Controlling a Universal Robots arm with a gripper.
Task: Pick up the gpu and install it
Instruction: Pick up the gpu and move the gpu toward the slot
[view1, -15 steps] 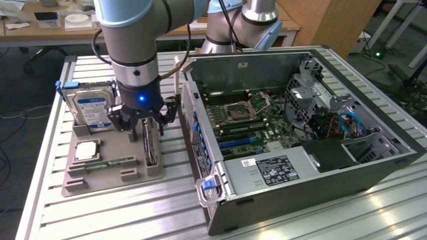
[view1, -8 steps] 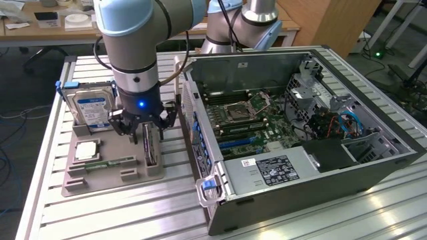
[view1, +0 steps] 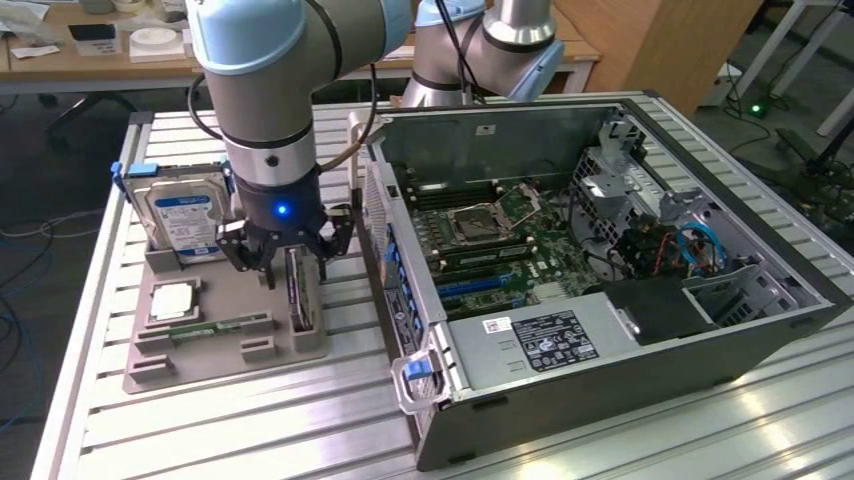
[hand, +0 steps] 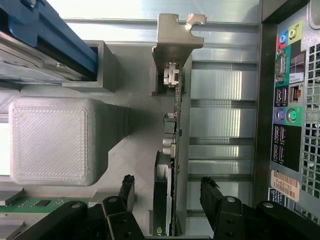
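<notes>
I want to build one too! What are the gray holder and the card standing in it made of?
Gray holder: probably 3D-printed plastic, matte; fine ridged lines cover its block. The gpu: looks like thin circuit board seen edge-on, with a dull bent sheet-metal bracket at its end.

In the exterior view the gripper covers the upper part of the gpu, and the arm is cut off at the frame's top. The power supply label is too small to read. The wrist view cuts off the computer case.
</notes>
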